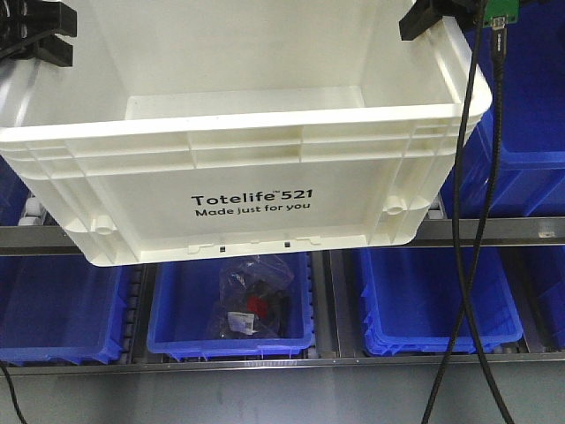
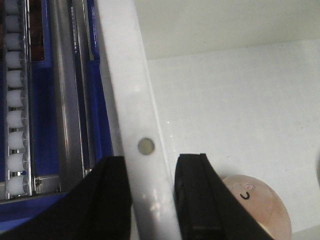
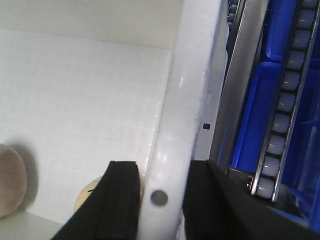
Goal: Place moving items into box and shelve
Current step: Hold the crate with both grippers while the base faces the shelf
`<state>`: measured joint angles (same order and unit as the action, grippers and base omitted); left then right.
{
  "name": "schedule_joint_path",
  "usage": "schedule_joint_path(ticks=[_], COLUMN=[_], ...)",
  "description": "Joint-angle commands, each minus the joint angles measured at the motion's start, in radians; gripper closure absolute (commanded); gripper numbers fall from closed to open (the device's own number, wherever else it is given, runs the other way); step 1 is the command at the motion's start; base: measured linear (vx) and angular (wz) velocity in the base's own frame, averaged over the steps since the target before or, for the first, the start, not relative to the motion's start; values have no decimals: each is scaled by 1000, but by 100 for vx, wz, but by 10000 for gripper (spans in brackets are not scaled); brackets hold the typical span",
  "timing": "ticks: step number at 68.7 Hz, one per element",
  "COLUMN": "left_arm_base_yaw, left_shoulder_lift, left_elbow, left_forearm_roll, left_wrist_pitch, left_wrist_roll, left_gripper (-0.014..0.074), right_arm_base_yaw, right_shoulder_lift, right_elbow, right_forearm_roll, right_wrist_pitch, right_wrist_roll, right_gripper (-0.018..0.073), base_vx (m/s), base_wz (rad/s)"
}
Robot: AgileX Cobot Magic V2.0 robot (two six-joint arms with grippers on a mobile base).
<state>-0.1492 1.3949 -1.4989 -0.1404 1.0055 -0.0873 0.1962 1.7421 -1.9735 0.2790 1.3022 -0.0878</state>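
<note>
Already the white Totelife crate (image 1: 247, 177) hangs level before the shelf, long axis crosswise; left gripper (image 2: 152, 195) and right gripper (image 3: 160, 200) each pinch an opposite rim; blue bins (image 1: 229, 309) lie below.

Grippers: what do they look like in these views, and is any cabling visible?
Both grippers have matte black, blocky fingers with flat inner faces: left gripper, right gripper. In the front view they show only as black angular shapes at the top corners. A small green circuit board sits by the right one, with black cables hanging down from it.
</note>
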Motion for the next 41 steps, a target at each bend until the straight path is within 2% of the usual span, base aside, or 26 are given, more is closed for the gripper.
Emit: schedule_joint_path(ticks=[1, 19, 41], left_arm_base_yaw=[-17, -17, -17], left_shoulder_lift=[-49, -49, -49], left_elbow=[-34, -34, -34], left_forearm_roll=[-83, -83, -83], left_wrist_pitch=[-145, -130, -125], left_wrist_roll=[29, 29, 29], left_gripper=[613, 613, 613], right_arm_base_yaw=[8, 8, 8], right_shoulder_lift=[-66, -66, -83], right_elbow=[-43, -37, 87], right_forearm_roll=[151, 151, 152], right_wrist_pitch=[-30, -18, -79], right_wrist_roll=[-24, -43, -69], right_gripper=[570, 570, 570], base_vx=[0, 0, 0], base_wz=[0, 0, 0])
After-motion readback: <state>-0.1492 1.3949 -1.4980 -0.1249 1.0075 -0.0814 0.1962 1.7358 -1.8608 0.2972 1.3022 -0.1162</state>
